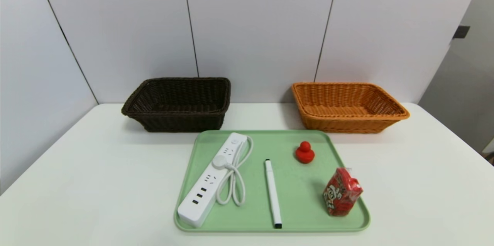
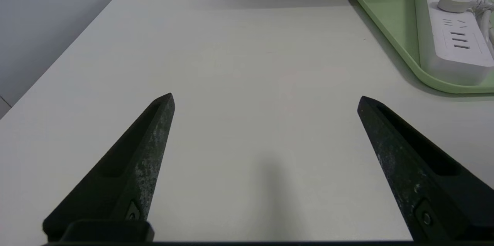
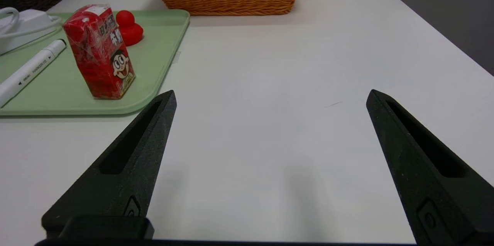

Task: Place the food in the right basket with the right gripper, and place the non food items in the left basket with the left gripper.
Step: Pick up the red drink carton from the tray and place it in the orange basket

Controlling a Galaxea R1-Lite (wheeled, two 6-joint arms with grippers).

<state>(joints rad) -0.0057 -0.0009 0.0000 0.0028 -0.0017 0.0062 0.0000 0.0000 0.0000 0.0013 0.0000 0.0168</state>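
White table (image 1: 96,184): food carton (image 3: 99,51) on tray (image 3: 162,45), near right end effector (image 3: 270,97).

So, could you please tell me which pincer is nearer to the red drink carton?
Right. The right pincer hangs open over bare table beside the tray edge where the red drink carton stands; the left pincer is open beyond the tray's left side, by the power strip.

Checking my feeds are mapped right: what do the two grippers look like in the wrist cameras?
The left gripper and the right gripper look alike: two matte black fingers, each tapering to a point, with a long recessed slot on its inner face and a small screw near its base. The left fingers show pale scuffing. No cables or markings show.
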